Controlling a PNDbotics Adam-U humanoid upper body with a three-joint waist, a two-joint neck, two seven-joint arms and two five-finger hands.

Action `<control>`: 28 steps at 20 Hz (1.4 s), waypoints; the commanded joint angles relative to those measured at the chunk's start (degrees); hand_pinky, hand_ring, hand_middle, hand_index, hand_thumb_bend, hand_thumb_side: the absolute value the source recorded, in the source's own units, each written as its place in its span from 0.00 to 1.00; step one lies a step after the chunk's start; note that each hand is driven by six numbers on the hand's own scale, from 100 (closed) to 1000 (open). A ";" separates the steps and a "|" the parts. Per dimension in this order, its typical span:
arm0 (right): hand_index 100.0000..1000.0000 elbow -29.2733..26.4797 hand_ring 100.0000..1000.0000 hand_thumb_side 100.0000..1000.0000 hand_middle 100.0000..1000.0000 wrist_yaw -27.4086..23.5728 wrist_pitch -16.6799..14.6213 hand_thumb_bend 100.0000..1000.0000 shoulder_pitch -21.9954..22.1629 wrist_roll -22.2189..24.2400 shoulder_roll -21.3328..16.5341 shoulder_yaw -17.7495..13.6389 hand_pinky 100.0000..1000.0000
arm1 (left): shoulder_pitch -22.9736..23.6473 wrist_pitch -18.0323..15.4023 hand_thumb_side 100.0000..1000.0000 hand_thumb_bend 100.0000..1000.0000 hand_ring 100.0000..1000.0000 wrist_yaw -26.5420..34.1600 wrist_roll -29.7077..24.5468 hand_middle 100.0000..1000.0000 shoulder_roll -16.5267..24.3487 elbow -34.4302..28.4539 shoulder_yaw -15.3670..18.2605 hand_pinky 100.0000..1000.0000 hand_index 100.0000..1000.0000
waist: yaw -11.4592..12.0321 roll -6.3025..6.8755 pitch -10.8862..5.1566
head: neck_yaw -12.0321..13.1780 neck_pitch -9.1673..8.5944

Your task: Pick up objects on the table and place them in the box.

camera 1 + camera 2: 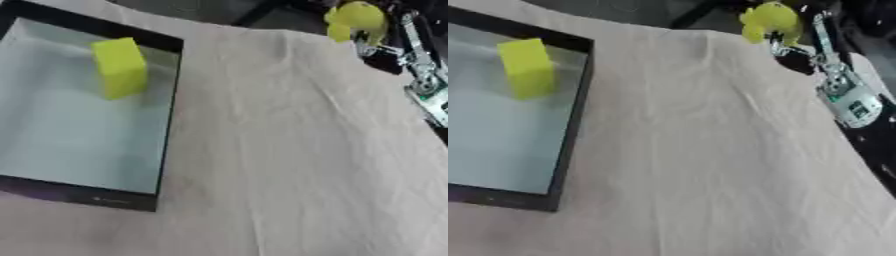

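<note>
Two yellow things, one boxed and one held

Two yellow objects show at this moment. A yellow block [120, 67] stands inside the box [166, 125], a shallow tray with a dark rim and a pale floor, which fills the upper left and middle left of the frame. The block sits near the box's far right corner, close to the rim but apart from it.

At the upper right of the frame the right hand [794, 47] comes in from the corner, its silver and black arm running down the right edge. Its fingers are curled around a rounded yellow object [770, 21], which is lifted at the far edge of the table. The object's exact form cannot be made out.

A wrinkled beige cloth [297, 165] covers the table across the middle and lower frame.
</note>
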 commanded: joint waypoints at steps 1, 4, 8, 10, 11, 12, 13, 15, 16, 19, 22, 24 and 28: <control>0.54 -4.87 0.76 0.00 0.61 -3.47 -0.24 0.00 -1.25 1.34 -5.05 0.63 0.82 | 0.86 1.20 0.62 0.00 0.48 0.22 0.18 0.70 1.63 -1.74 0.80 0.70 0.68 | -1.65 1.33 -3.06 | 1.64 2.41; 0.54 -9.62 0.75 0.00 0.59 -7.39 0.07 0.00 -4.23 4.51 -6.96 2.87 0.81 | 2.18 2.33 0.61 0.00 0.48 0.36 0.48 0.70 1.84 -2.40 1.04 0.70 0.68 | -4.64 2.90 -5.60 | 3.80 4.72; 0.54 -18.37 0.74 0.00 0.59 -9.49 2.35 0.00 -9.43 9.49 -5.83 6.95 0.80 | 2.82 3.86 0.60 0.00 0.48 0.44 0.79 0.70 2.82 -3.48 1.01 0.70 0.68 | -7.47 3.78 -8.68 | 5.71 7.04; 0.54 -21.80 0.73 0.00 0.60 -10.42 4.54 0.00 -12.91 12.84 -3.18 9.86 0.80 | 2.70 4.81 0.60 0.01 0.48 0.52 0.80 0.70 3.19 -4.13 0.79 0.70 0.68 | -8.19 3.97 -10.12 | 5.63 8.17; 0.55 -22.71 0.73 0.00 0.61 -10.71 5.72 0.00 -14.72 14.44 -1.56 11.25 0.80 | 2.69 5.34 0.60 0.01 0.48 0.55 0.72 0.70 3.30 -4.41 0.64 0.70 0.68 | -8.45 4.05 -10.81 | 5.52 8.82; 0.55 -23.15 0.73 0.00 0.61 -11.05 6.93 0.00 -16.48 15.86 0.17 12.57 0.81 | 2.77 5.88 0.60 0.01 0.48 0.53 0.62 0.70 3.37 -4.65 0.54 0.70 0.68 | -8.71 4.10 -11.43 | 5.48 9.46; 0.55 -23.35 0.74 0.00 0.62 -11.47 7.96 0.00 -18.06 17.12 1.88 13.77 0.81 | 2.93 6.38 0.60 0.01 0.48 0.50 0.55 0.70 3.37 -4.81 0.48 0.70 0.68 | -8.94 4.13 -12.07 | 5.43 10.14; 0.55 -23.33 0.73 0.00 0.62 -12.14 9.57 0.00 -20.99 19.20 4.96 15.83 0.81 | 3.44 7.27 0.60 0.01 0.48 0.37 0.57 0.70 3.45 -5.10 0.50 0.70 0.68 | -9.57 4.14 -13.30 | 5.68 11.42; 0.55 -23.32 0.73 0.00 0.62 -12.23 10.13 0.00 -22.22 19.96 6.34 16.75 0.81 | 3.69 7.65 0.60 0.01 0.48 0.28 0.63 0.70 3.55 -5.19 0.54 0.70 0.68 | -9.90 4.13 -13.89 | 5.86 11.92; 0.55 -23.52 0.73 0.00 0.63 -11.76 11.58 0.00 -25.04 22.18 10.15 19.42 0.81 | 4.02 8.46 0.60 0.02 0.48 0.12 0.80 0.70 4.04 -5.38 0.58 0.70 0.68 | -10.49 3.99 -15.30 | 6.15 12.89; 0.55 -23.56 0.73 0.00 0.63 -11.68 12.41 0.00 -27.26 23.83 13.22 21.58 0.81 | 3.64 9.10 0.60 0.02 0.48 0.07 0.73 0.70 4.36 -5.58 0.38 0.70 0.68 | -9.94 3.56 -15.92 | 5.79 13.31; 0.55 -23.61 0.73 0.00 0.63 -10.19 12.78 0.00 -28.48 24.54 14.50 22.60 0.81 | 3.22 9.59 0.61 0.02 0.48 0.06 0.45 0.70 4.45 -5.49 0.15 0.70 0.68 | -8.82 3.23 -16.18 | 5.19 13.29; 0.55 -24.02 0.72 0.00 0.63 -8.22 13.22 0.00 -30.23 25.85 17.25 24.46 0.81 | 1.97 10.23 0.61 0.02 0.48 0.09 -0.60 0.70 4.57 -4.71 -0.47 0.70 0.67 | -5.89 2.75 -16.08 | 3.32 12.90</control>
